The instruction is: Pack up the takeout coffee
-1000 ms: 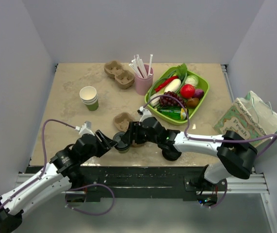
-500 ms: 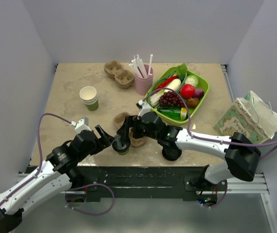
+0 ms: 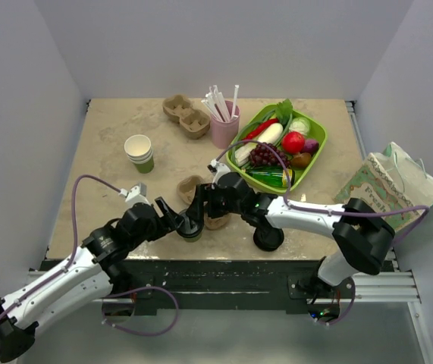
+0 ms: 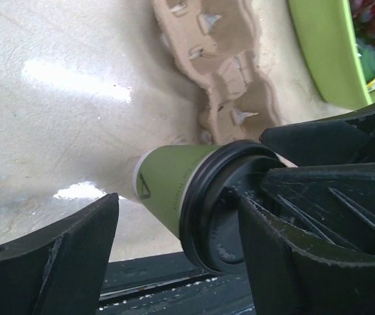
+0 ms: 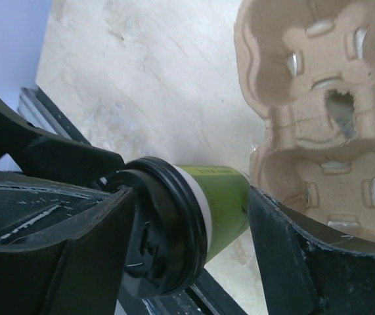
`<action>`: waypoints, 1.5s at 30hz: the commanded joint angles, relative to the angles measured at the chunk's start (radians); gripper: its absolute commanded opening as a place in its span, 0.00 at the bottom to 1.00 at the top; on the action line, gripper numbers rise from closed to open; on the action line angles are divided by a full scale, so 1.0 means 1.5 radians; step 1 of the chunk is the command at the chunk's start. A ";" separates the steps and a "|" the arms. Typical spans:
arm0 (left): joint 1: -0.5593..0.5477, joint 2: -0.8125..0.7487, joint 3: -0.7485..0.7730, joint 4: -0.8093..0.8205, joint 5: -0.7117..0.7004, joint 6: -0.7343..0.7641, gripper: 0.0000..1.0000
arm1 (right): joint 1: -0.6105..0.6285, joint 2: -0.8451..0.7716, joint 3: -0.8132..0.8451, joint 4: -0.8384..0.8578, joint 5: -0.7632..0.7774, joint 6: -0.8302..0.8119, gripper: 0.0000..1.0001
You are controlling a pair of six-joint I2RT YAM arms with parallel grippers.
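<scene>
Green-sided takeout coffee (image 4: 169, 189) stands on the table (image 3: 110, 155), just beside the cardboard carrier (image 5: 305, 98).
Left gripper (image 4: 177, 210) straddles it, released, with one finger clear of the cup. Right gripper (image 5: 192, 197) brackets it too, but whether it pinches is unclear.

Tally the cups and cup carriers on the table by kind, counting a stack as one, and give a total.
Lidded takeout coffee: 1
Stack of lidless paper cups: 1
Pink cup of straws: 1
Cardboard cup carriers: 2
Total: 5
</scene>
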 commanded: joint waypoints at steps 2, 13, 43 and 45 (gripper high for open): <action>0.002 0.018 -0.028 0.059 -0.007 0.005 0.76 | -0.012 0.025 -0.014 0.040 -0.062 0.006 0.67; 0.009 0.021 -0.090 0.064 0.016 -0.044 0.58 | -0.017 0.031 -0.054 0.042 -0.089 0.032 0.36; 0.011 -0.054 0.049 -0.044 -0.004 0.035 1.00 | -0.023 -0.299 0.011 -0.182 0.182 -0.136 0.98; 0.010 -0.059 0.074 -0.054 -0.017 0.044 1.00 | -0.024 -0.330 0.050 -0.242 0.335 -0.108 0.98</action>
